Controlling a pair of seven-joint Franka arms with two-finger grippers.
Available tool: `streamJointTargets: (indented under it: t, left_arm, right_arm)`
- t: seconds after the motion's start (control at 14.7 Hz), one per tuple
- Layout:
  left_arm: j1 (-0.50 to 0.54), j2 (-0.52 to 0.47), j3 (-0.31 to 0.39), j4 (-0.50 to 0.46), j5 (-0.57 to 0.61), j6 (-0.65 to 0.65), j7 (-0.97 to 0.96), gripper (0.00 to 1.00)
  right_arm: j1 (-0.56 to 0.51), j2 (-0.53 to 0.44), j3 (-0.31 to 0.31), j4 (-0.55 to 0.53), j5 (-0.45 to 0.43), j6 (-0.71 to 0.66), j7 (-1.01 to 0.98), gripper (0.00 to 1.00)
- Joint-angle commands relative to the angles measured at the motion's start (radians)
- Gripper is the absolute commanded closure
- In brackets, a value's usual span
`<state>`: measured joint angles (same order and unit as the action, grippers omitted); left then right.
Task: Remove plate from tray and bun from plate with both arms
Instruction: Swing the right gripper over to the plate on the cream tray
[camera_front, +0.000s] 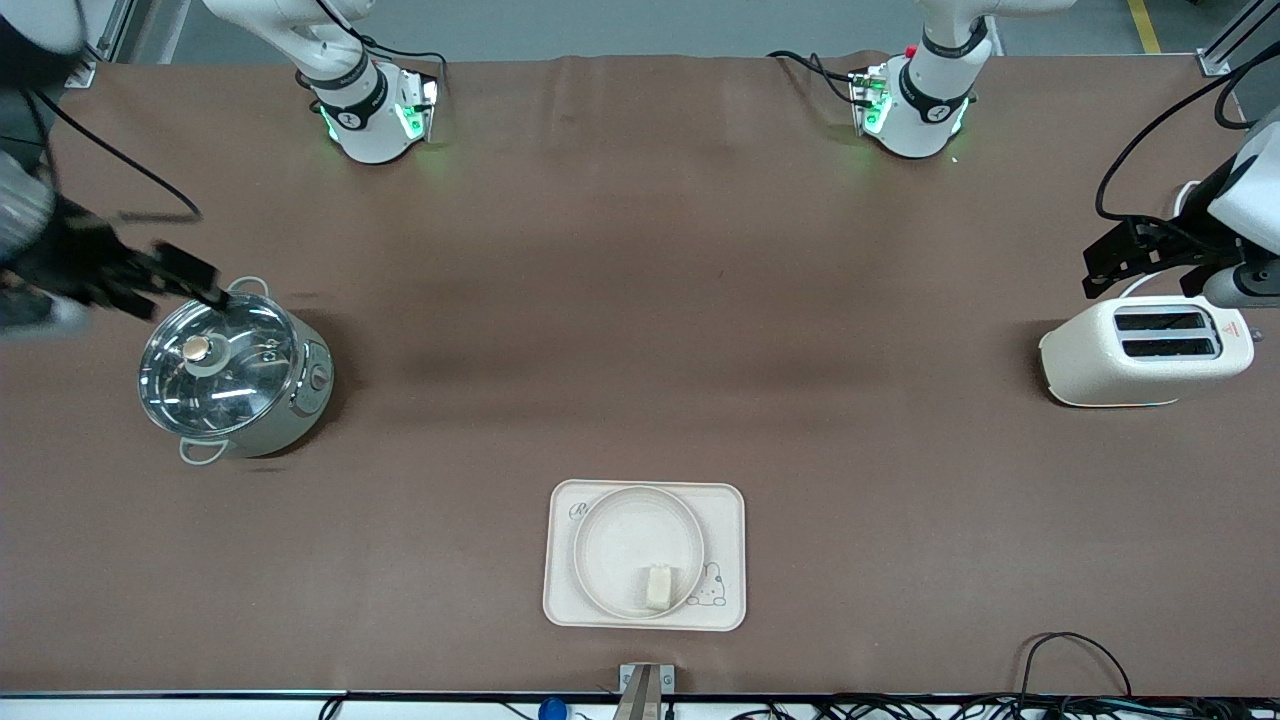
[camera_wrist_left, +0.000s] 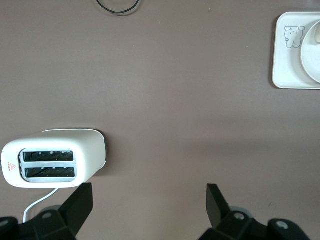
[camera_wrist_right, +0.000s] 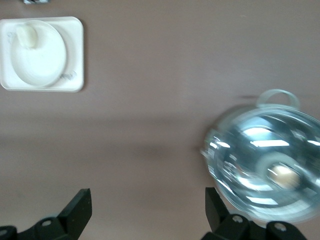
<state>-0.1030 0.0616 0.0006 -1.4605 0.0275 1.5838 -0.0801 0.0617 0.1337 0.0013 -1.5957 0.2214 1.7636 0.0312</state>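
The round cream-white plate (camera_front: 625, 535) lies on the rectangular cream tray (camera_front: 560, 590) near the table's edge closest to the front camera. The small pale bun (camera_front: 659, 587) lies on the plate, at its nearer rim. My left gripper (camera_front: 1100, 268) is open and empty in the air, well above the toaster and off to its side; its wrist view (camera_wrist_left: 148, 207) shows bare table between the fingers. My right gripper (camera_front: 195, 275) is open and empty above the pot's farther rim; its wrist view (camera_wrist_right: 148, 210) shows plate (camera_wrist_right: 42, 57) and bun (camera_wrist_right: 26, 36) far off.
A pale grey-green pot (camera_front: 232, 375) with a glass lid stands at the right arm's end. A cream toaster (camera_front: 1150, 350) stands at the left arm's end, also in the left wrist view (camera_wrist_left: 55, 159). Cables lie along the edge nearest the front camera.
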Motion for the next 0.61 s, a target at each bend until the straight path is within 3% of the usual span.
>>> streamJointTargets:
  t: [0.0,0.2,0.54]
  left_arm:
    - [-0.001,0.012,0.004,0.025,0.003,-0.024,0.002,0.00]
    - [0.000,0.012,0.004,0.020,0.003,-0.024,0.014,0.00]
    - [-0.001,0.015,0.005,0.022,0.003,-0.022,0.014,0.00]
  right_arm:
    - [0.072,0.130,-0.001,0.025,0.111,0.136,0.087,0.00]
    - [0.137,0.282,-0.001,0.051,0.291,0.316,0.136,0.00]
    - [0.311,0.631,-0.003,0.311,0.297,0.557,0.392,0.00]
